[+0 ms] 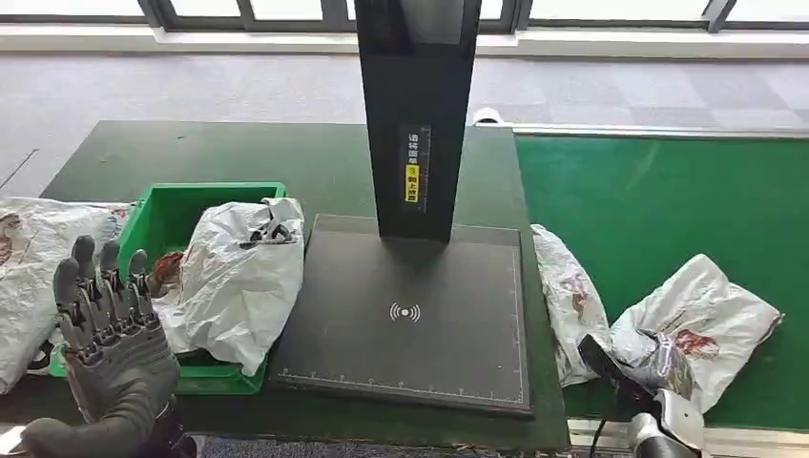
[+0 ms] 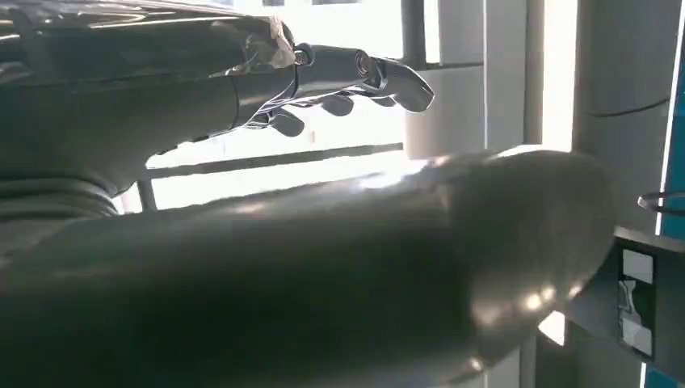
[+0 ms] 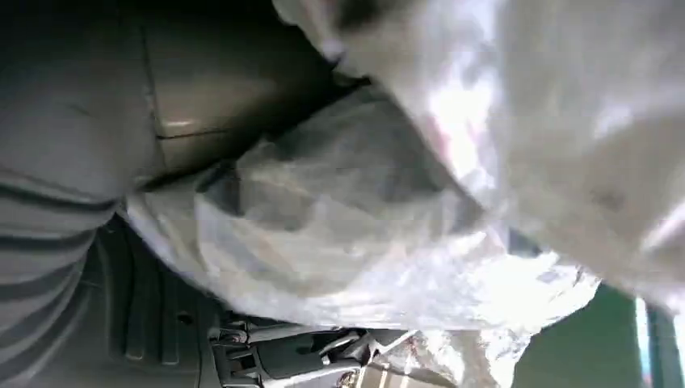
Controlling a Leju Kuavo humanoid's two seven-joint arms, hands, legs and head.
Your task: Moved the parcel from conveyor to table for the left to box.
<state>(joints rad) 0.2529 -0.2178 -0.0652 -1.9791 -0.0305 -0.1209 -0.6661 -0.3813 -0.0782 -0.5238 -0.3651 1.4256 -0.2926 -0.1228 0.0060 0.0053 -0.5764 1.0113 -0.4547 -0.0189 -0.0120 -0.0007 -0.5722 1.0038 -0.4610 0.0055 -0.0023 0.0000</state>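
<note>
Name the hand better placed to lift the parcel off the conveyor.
Right. The right hand is already on the white parcel on the green conveyor; the left hand is raised, open, by the green bin.

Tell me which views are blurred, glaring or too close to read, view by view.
Head view: sharp, evenly lit, left hand raised, fingers apart. Left wrist view: window glare behind the hand, thumb out of focus. Right wrist view: white parcel pressed close and blurred; right hand on it.

Head view sharp, even daylight from windows (image 1: 286, 11); left wrist backlit, blown-out glare; right wrist dim, blurred.
</note>
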